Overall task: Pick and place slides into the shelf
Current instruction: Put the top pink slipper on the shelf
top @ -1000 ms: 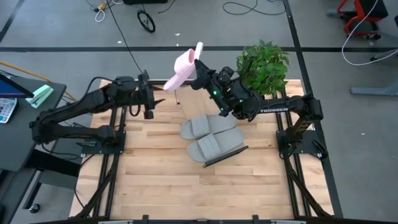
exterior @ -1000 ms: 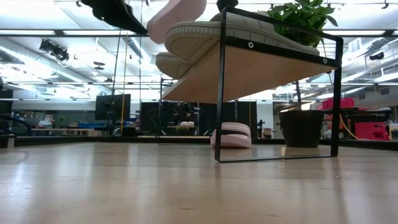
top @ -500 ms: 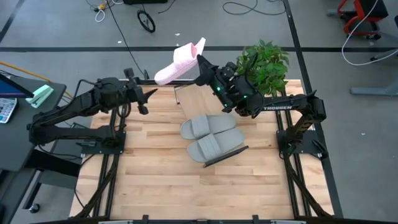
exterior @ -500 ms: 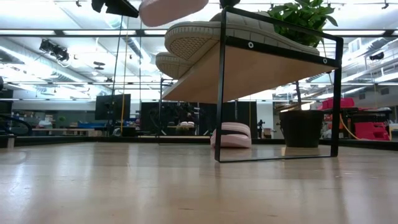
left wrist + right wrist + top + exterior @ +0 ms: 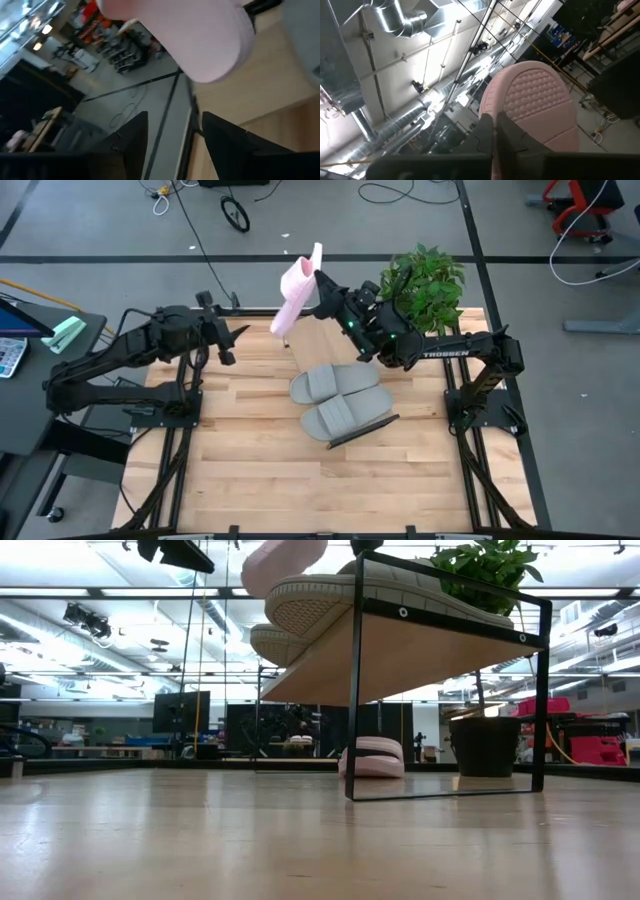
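Note:
My right gripper (image 5: pixel 318 280) is high over the table's far edge, shut on a pale pink slide (image 5: pixel 294 295). The slide's rounded end also shows at the top of the low view (image 5: pixel 285 560). My left gripper (image 5: pixel 228 340) is open, left of the slide and apart from it; its wrist view looks at the slide's rounded end (image 5: pixel 200 35). Two grey slides (image 5: pixel 335 383) (image 5: pixel 346 418) lie soles down on the raised shelf (image 5: pixel 420 650). The second pink slide (image 5: pixel 372 757) rests on the tabletop under the shelf. My right gripper pinches the pink slide between its two fingers (image 5: pixel 485 135) at the sole's edge (image 5: pixel 495 112), at its far end (image 5: pixel 316 262). The slide is lifted clear. It hangs tilted, with its free end (image 5: pixel 281 325) lower and toward the left arm, and its bumpy sole (image 5: pixel 540 105) faces the wrist camera.
A potted plant (image 5: pixel 425 285) stands at the table's far right, close behind my right arm. The shelf's black frame (image 5: pixel 352 690) stands upright on the tabletop. Bare planks (image 5: pixel 300 490) stretch across the near half of the table.
My left gripper has drawn back toward the table's left edge, away from the pink slide. My right gripper has turned the slide: its free end swung up and left toward level, then dropped back, and it now hangs steeper below the gripper.

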`<state>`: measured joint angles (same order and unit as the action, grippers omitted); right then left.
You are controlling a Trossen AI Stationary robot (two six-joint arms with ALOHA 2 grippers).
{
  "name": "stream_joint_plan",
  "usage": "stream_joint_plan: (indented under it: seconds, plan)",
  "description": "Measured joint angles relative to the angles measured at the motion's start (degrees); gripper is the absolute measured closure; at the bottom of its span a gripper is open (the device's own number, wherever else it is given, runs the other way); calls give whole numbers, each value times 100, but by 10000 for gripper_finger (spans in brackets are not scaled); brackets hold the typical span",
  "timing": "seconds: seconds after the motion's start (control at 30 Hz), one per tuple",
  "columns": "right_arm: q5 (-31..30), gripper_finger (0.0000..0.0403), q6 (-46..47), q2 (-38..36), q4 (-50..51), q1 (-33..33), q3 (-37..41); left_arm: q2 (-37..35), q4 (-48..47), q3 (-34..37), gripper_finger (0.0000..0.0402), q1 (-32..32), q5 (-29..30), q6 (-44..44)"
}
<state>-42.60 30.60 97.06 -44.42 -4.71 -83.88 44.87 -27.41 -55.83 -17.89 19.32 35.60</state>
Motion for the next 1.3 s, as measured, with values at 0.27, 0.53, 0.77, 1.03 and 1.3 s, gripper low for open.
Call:
stream_joint_plan:
  seconds: [0.27,0.53,0.77,1.03,1.3]
  plan:
    - [84,398,92,0,-16,-4,0,204,-10,2,204,0,-114,-43]
    - [78,399,340,0,-20,-41,0,196,74,0,215,2,-705,148]
    - [76,399,433,0,-49,-81,0,198,580,0,185,4,-1431,1145]
    - [76,400,673,-3,-348,-81,0,493,653,2,143,-2,-1405,1906]
    - [76,400,1036,-7,-374,-81,0,1009,1244,2,144,-4,-1324,1907]
